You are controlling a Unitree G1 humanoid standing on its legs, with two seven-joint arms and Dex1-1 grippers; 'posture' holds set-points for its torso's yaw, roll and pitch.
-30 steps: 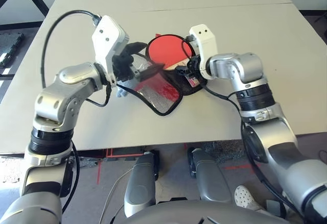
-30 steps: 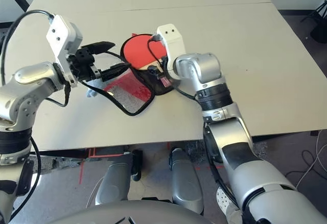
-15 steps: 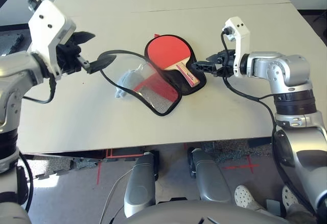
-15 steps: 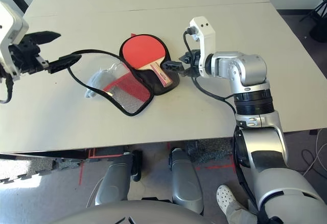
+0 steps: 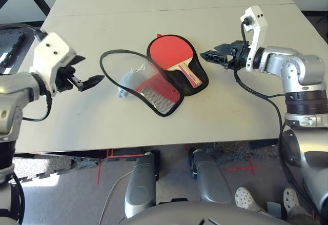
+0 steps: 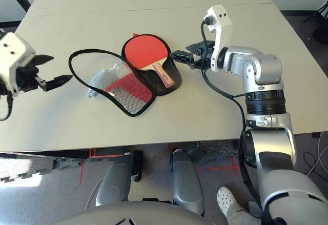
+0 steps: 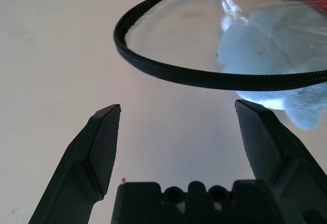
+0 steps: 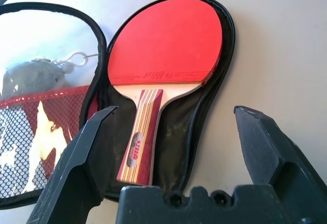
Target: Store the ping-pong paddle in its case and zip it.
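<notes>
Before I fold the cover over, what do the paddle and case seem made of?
Paddle: matte red rubber on the face; likely wood below, pale and smooth, the handle striped.
Case: probably synthetic, its lining black and glossy; the flap has clear plastic and mesh.

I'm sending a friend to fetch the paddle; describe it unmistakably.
On the big pale table, an unzipped case lies open. Resting on its black lining is the paddle: round, solid red, with a striped handle, unlike the see-through flap beside it.

The round rubber-faced paddle (image 5: 170,52) is red, its pale wooden handle (image 8: 141,137) striped pink-red and cream; the paddle-shaped fabric case (image 8: 173,142) is lined black, its mesh (image 8: 15,147) silvery-grey.
</notes>
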